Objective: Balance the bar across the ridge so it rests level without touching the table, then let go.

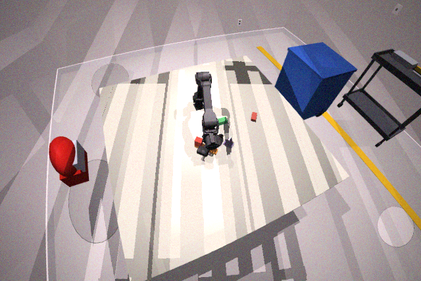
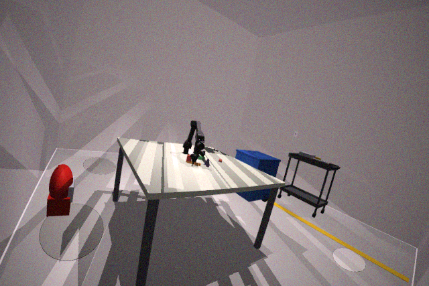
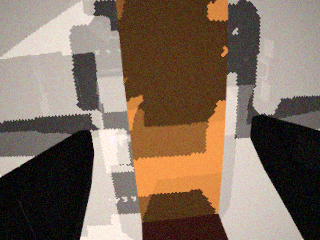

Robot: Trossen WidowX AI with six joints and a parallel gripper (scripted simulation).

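Note:
The orange bar (image 1: 213, 151) (image 2: 198, 164) (image 3: 175, 175) lies low at the table (image 1: 190, 230) (image 2: 194, 185), partly hidden by the arm. A red block-like part (image 1: 198, 141) (image 2: 188, 159) (image 3: 183, 230) is at its one end. My gripper (image 1: 208, 154) (image 3: 173, 134) is open above the bar, one black finger on each side of it, with gaps between. The small dark purple piece, which looks like the ridge (image 1: 228, 143) (image 2: 207, 163), stands on the table beyond the bar's orange end, apart from it.
A green block (image 1: 222, 120) (image 2: 200, 157) lies beside the arm, partly hidden. A small red block (image 1: 254, 116) (image 2: 220, 160) lies farther right. Off the table are a blue bin (image 1: 314, 77) (image 2: 258, 161), a black cart (image 1: 373, 109) (image 2: 304, 196) and a red rounded object (image 1: 62, 155) (image 2: 60, 182).

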